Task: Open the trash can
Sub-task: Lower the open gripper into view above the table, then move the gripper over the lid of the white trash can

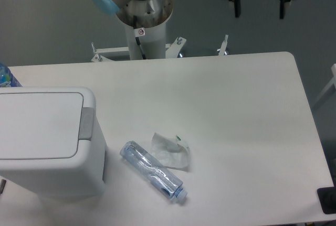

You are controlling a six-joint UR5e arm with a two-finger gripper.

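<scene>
— Bin [44, 142] first: where does it sit?
— On the left part of the worktop [236, 110], near the front edge. It is white and boxy, its flat lid [37, 125] lies shut, and the grey latch tab [87, 124] is on the lid's right side.

— And the end effector [259, 6]?
— High at the top right, above the worktop's far edge and well apart from the bin. Its two black fingers point down with a wide gap between them, holding nothing.

— What else lies about?
— A clear bottle [153, 172] on its side just right of the bin, cap toward the front right. A crumpled wrapper [170, 151] touches it on the far side. The arm's base [142, 21] stands behind the worktop.
</scene>
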